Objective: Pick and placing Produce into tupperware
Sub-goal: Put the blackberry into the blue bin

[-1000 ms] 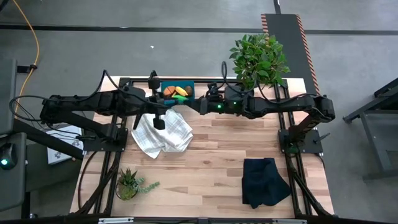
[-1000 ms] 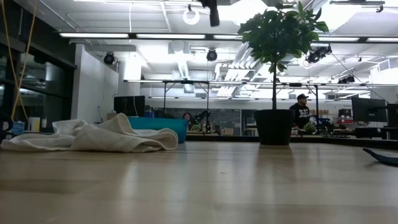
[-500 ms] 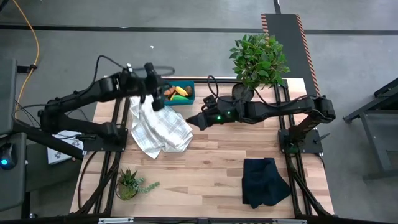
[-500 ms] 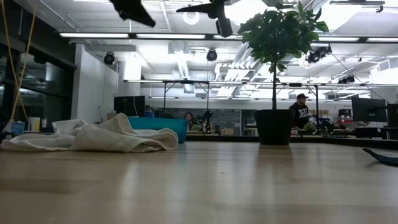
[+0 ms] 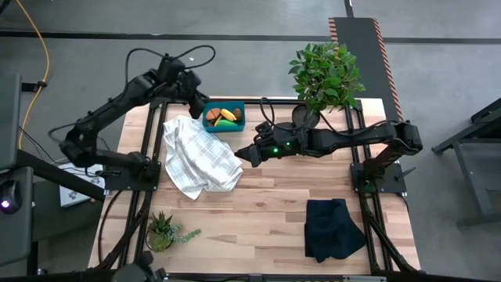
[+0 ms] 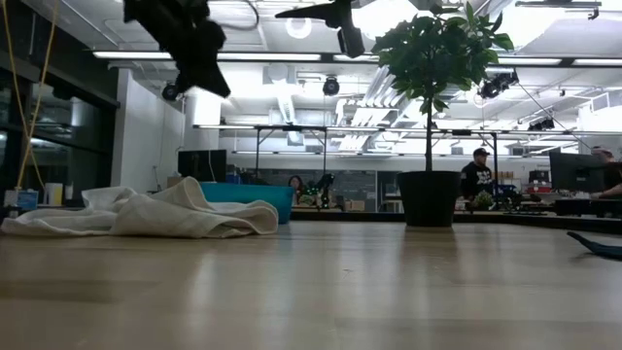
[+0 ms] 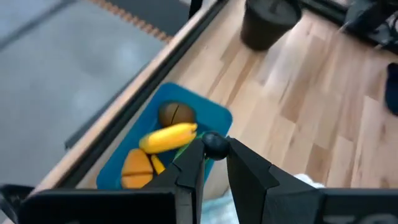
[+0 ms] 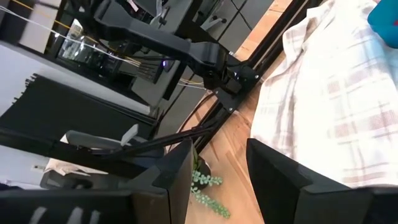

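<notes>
Left gripper [image 7: 214, 147] is lowering toward tupperware [image 5: 237, 123] rim, holding berry [image 7: 216, 145].

Left arm [image 5: 117, 106]: matte black, jointed links, with black cables looping loose near its wrist. Right arm [image 5: 344, 139]: matte black, tubular links, a small green indicator light near the wrist and thin black cabling along it. Fingers [image 7: 249, 171]: dark, flat, angular, tapering plates in pairs.

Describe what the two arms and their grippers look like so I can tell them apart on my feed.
Both arms are matte black and jointed. The left arm trails looping black cables near its wrist; the right arm shows a green light near its gripper. Left gripper and right gripper have flat, angular dark fingers.
</notes>
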{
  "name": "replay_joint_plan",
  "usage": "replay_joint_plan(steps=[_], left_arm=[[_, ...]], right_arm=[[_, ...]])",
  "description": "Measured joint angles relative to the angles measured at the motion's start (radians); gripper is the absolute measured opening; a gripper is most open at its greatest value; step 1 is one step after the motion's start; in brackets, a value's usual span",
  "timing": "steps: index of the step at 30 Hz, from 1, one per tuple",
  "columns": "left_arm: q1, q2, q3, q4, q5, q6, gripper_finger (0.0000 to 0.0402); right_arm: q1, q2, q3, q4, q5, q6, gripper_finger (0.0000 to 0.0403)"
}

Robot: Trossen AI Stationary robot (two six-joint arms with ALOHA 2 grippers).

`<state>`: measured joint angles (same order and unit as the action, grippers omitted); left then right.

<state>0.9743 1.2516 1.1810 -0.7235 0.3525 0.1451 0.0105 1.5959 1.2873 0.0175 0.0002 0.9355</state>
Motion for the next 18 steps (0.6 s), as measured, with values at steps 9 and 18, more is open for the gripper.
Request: replay_joint_plan(steps=[9,18], left_arm=[[0.007,0.176,0.000,-0.001,-0.030,-0.001,0.0053],[0.007,0.323,0.000,0.024,-0.077,-0.047,0.0053]], right_arm=[[0.000,0.000,0.000,0.000,0.000,-0.002,0.0142],[0.000,0.000,0.000,-0.018,0.000,-0.002,0.0142]])
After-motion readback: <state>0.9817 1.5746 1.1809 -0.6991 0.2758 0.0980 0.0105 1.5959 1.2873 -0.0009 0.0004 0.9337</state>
